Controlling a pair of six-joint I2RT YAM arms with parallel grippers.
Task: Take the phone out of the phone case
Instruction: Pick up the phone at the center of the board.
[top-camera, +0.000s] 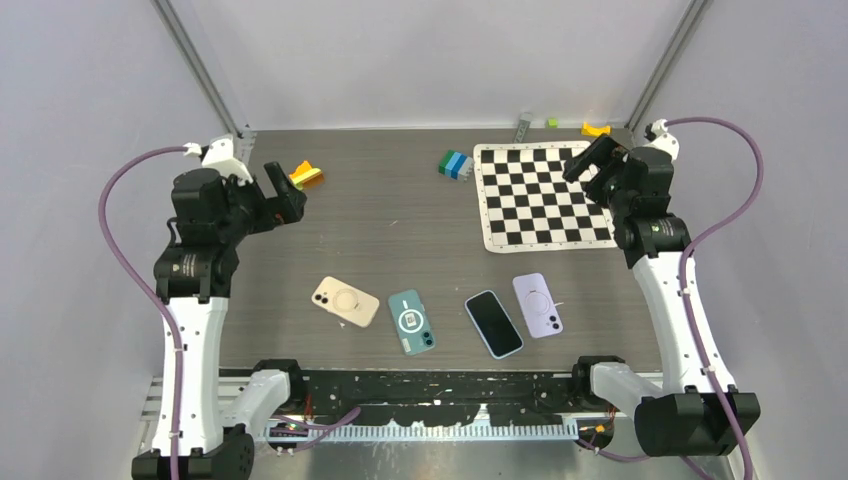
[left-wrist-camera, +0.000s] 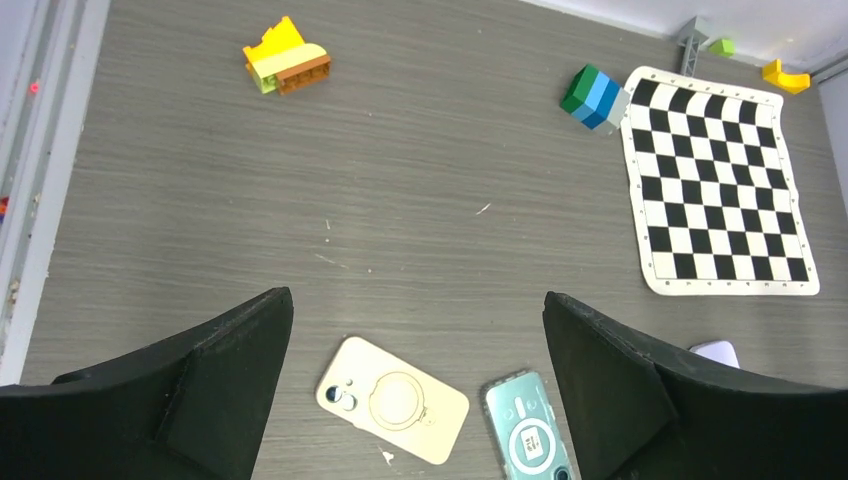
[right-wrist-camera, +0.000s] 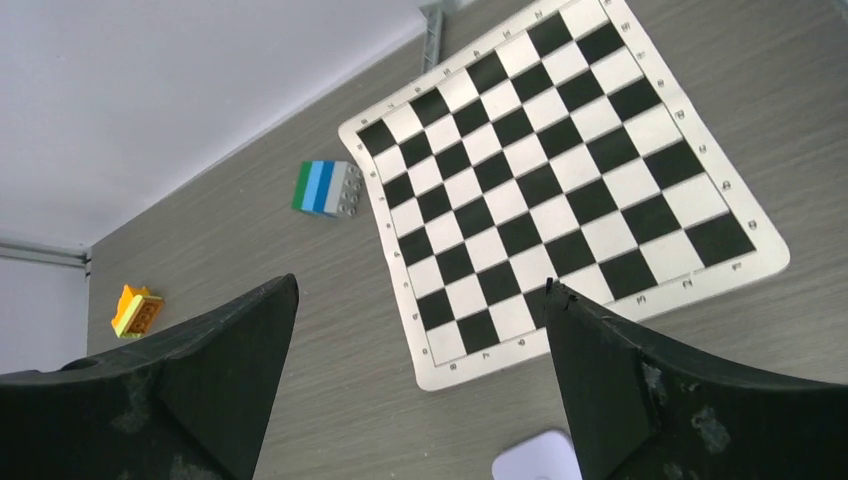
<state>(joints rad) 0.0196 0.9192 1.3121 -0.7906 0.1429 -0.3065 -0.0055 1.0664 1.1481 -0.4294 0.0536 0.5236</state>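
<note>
Grey wood-grain table (top-camera: 400, 220), and along its near edge four handsets in a loose row. There is a cream phone (top-camera: 345, 301) back up with a ring on it, and a teal phone (top-camera: 412, 322) back up just to its right. Next come a dark phone (top-camera: 494, 323) screen up and a lilac phone (top-camera: 537, 304) back up just beside it. From here I can't tell which one wears the case to be stripped. The teal one's pale rim looks most like a shell, but that's a guess.

Both arms hang high, well apart from the row. The left gripper (top-camera: 285, 195) has its jaws spread wide with nothing between them, looking down over the cream and teal phones. The right gripper (top-camera: 590, 160) is just as wide and empty, over the chess mat (top-camera: 540, 195).

I'd expect any of these to be a stiff, flat, fairly dense slab. The glass side will be slick, and each lies too flush to the table to get a finger under easily. The case should be the softer part, with a rubbery lip that gives at a corner. So one gripper pinches the long edges while the other peels a corner lip away, likely at the camera end. Levered hard, the glass could crack, or the phone could skid off the near edge.
</note>
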